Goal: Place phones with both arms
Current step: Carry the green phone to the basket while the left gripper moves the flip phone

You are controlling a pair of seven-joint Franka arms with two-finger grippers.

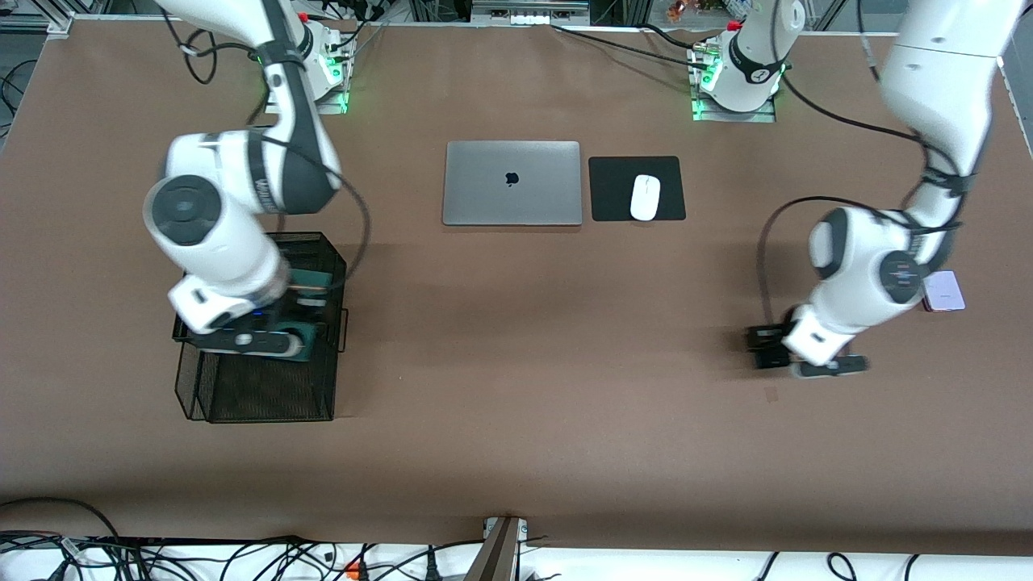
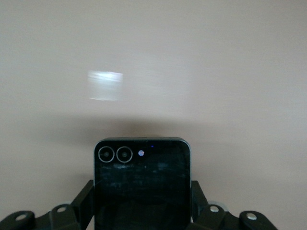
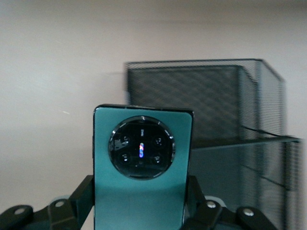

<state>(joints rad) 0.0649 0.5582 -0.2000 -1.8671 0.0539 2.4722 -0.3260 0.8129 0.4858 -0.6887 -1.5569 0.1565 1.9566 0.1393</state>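
Jaws clamped on both arms: right gripper holds the green phone over the mesh basket, left gripper holds the black phone over bare bench. Nothing placed yet — lilac phone lies beside the left arm.

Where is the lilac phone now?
The lilac phone lies flat on the table at the left arm's end, partly hidden by that arm's wrist; the left hand holds the black phone.
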